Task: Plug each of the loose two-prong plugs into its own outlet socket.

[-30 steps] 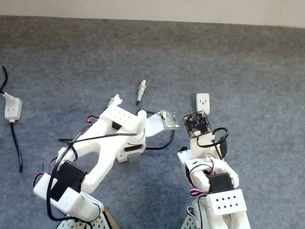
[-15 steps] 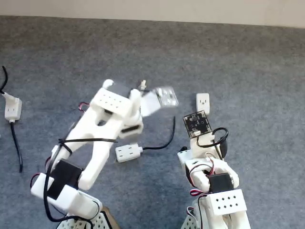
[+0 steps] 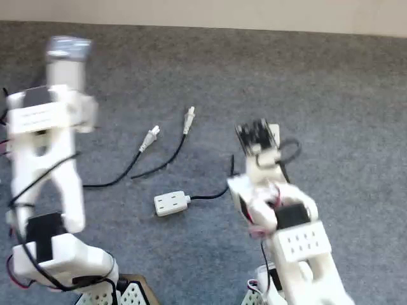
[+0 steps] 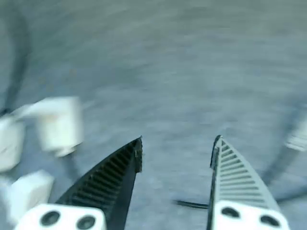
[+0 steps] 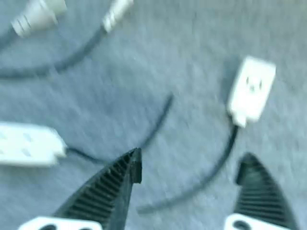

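Observation:
Two loose two-prong plugs [image 3: 151, 135] [image 3: 189, 116] lie on the grey carpet, their black cords running toward the front. A white multi-socket outlet [image 3: 172, 203] lies in front of them. My left arm [image 3: 44, 114] stands at the far left; its gripper [image 4: 177, 143] is open and empty over the carpet, with blurred white outlet blocks [image 4: 57, 122] to one side. My right gripper [image 5: 189, 165] is also open and empty, hanging above the carpet near a small white single outlet [image 5: 252, 88] on a black cord. The multi-socket outlet [image 5: 29, 143] and both plugs [image 5: 38, 14] [image 5: 117, 7] lie farther off.
The right arm [image 3: 267, 190] covers most of the small outlet [image 3: 274, 132] in the high view. Black cords [image 3: 114, 178] trail across the carpet between the arms. A pale wall edge runs along the back.
The left arm has swung from the middle of the carpet to the far left, uncovering the two plugs. The right arm has leaned forward over the small outlet.

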Action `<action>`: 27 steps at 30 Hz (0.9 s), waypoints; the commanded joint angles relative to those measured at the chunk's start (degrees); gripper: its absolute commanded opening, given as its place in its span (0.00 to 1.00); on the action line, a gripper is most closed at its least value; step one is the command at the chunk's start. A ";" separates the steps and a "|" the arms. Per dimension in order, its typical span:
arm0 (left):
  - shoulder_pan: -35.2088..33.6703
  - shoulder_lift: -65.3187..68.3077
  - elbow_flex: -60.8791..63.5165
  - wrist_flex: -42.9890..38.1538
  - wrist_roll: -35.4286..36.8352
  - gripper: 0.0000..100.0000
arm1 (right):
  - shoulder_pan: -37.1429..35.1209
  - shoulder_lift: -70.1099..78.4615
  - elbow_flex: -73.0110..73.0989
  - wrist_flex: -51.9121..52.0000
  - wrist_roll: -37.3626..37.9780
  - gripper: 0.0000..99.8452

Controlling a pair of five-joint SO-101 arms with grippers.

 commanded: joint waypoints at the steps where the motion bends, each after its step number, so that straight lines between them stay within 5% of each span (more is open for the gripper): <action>1: -10.51 -0.22 -0.31 -2.20 -0.79 0.25 | -10.07 24.22 -24.66 0.04 -4.48 0.23; 11: -27.74 -0.22 21.58 -33.05 -8.44 0.25 | -15.08 65.01 -55.16 -7.34 -16.09 0.24; 18: -29.49 -0.22 42.59 -57.41 -11.25 0.25 | -13.32 75.82 -61.76 -12.35 -16.00 0.24; 27: -29.85 -0.31 50.77 -64.44 -15.21 0.25 | -9.27 85.05 -68.09 -12.88 -16.00 0.24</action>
